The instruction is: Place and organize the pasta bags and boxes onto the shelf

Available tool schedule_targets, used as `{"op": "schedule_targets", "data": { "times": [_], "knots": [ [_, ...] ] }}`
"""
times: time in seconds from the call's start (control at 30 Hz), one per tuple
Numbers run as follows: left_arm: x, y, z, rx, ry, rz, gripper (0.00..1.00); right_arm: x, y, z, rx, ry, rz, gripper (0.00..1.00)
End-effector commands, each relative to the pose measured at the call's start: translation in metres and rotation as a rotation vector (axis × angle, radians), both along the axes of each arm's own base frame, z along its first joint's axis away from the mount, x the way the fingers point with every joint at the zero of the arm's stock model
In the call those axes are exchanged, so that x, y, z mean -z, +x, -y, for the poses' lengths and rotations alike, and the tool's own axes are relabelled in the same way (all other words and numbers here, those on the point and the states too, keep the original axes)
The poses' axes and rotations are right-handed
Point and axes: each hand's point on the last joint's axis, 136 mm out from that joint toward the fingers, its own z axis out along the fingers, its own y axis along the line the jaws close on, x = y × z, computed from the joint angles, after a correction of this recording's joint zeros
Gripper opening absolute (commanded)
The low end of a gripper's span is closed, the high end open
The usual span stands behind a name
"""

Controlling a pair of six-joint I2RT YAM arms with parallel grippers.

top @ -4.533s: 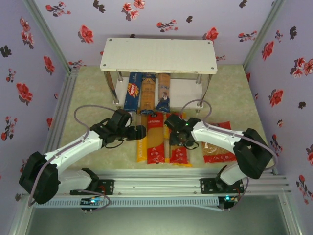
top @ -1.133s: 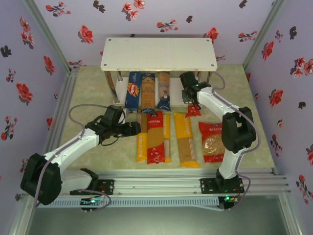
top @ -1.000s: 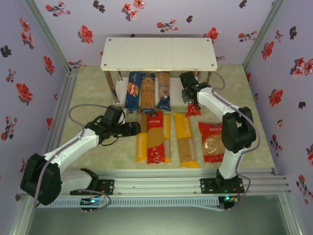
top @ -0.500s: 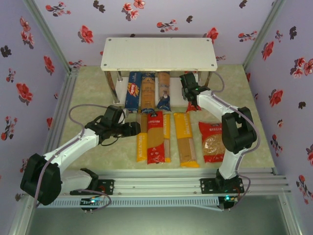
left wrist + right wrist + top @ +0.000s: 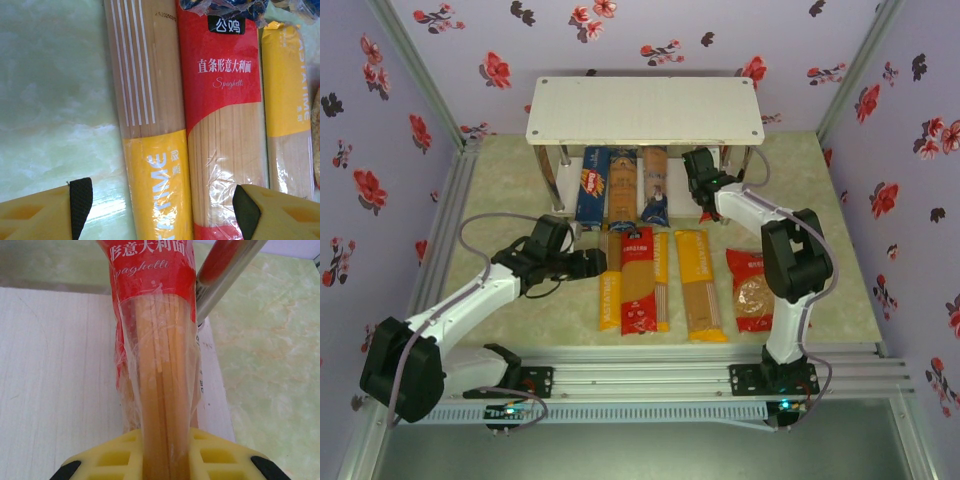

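Your right gripper [image 5: 165, 462] has carried a red bag [image 5: 152, 315] from the table [image 5: 50, 100] to the lower tier of the shelf [image 5: 55, 370] and pinches it there; your left gripper [image 5: 164, 207] hangs spread above a yellow bag [image 5: 150, 150].

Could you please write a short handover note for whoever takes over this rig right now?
Left gripper: open, hovering over a yellow bag and a red bag on the table.
Right gripper: shut on a red spaghetti bag, held over the shelf's lower board beside a metal leg.
Done: three pasta packs lie on the lower board.
Left: release this bag there, then shelve the table's long bags and the wide red bag.
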Motion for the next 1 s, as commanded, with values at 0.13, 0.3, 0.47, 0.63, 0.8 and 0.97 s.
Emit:
{"op": "schedule_targets", "data": {
  "times": [0.13, 0.3, 0.47, 0.63, 0.8, 0.97],
  "knots": [
    [0.003, -0.006, -0.008, -0.001, 0.016, -0.012, 0.79, -0.004, 0.009, 0.011, 0.053, -0.038, 0.037, 0.14],
    [0.003, -0.005, -0.008, -0.002, 0.016, -0.01, 0.79, -0.006, 0.005, 0.015, 0.061, -0.057, 0.029, 0.47],
    [0.002, -0.005, -0.009, -0.002, 0.013, -0.004, 0.79, -0.017, 0.004, 0.015, 0.051, -0.054, 0.043, 0.62],
    [-0.001, -0.005, -0.008, 0.007, 0.01, 0.011, 0.82, -0.035, 0.003, 0.006, 0.008, -0.02, 0.071, 0.69],
    [-0.012, -0.009, -0.002, 0.066, -0.014, 0.051, 0.92, -0.053, -0.007, -0.008, -0.055, 0.002, 0.103, 0.72],
    [-0.025, -0.018, 0.005, 0.139, -0.039, 0.086, 0.97, -0.069, -0.038, -0.021, -0.099, 0.004, 0.137, 0.75]
  ]
}}
